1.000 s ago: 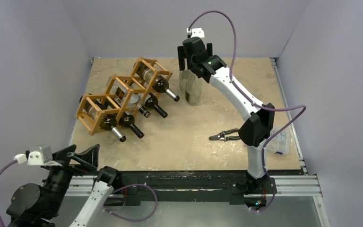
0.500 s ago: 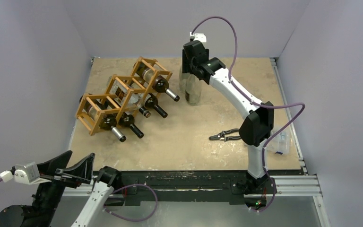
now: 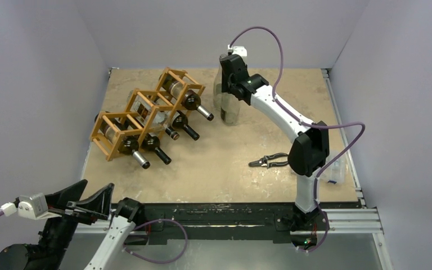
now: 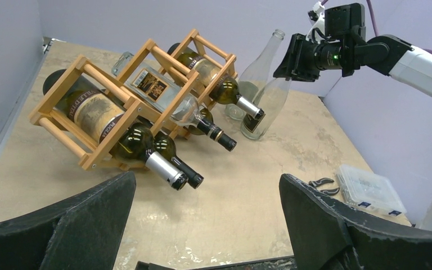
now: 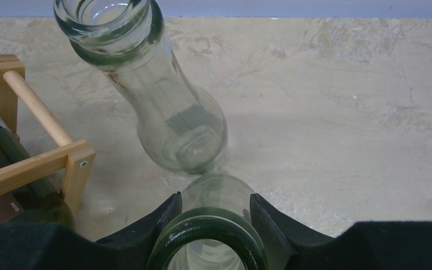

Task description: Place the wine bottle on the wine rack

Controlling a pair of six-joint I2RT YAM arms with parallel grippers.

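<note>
Top external view: R arm reaches to upper middle of frame, R tool (image 3: 229,68) down over the top of the wine bottle (image 3: 230,109), which stands upright on the counter (image 3: 230,163). The wine rack (image 3: 146,109) lies left of it, near but apart, w/ stored bottles (image 3: 129,145) lying flat, necks toward lower right. L tool (image 3: 87,202) sits at lower left, off the counter, well apart from it all.

Left wrist view: L tool's fingers are spread wide at both lower corners, nothing btwn them. At upper right, R tool has the neck of the nearer clear bottle; a second clear bottle (image 4: 259,70) stands just behind.

Right wrist view: looking down the neck, pads hug the greenish rim on both sides, so I'd say it's pinching the wine bottle's neck. The second clear bottle is at upper left, a rack corner at the left edge.

Bottle's long axis is vertical and the rack's cells run flat, so prob. lift, tip over, carry left. R arm is nearer by far.
</note>
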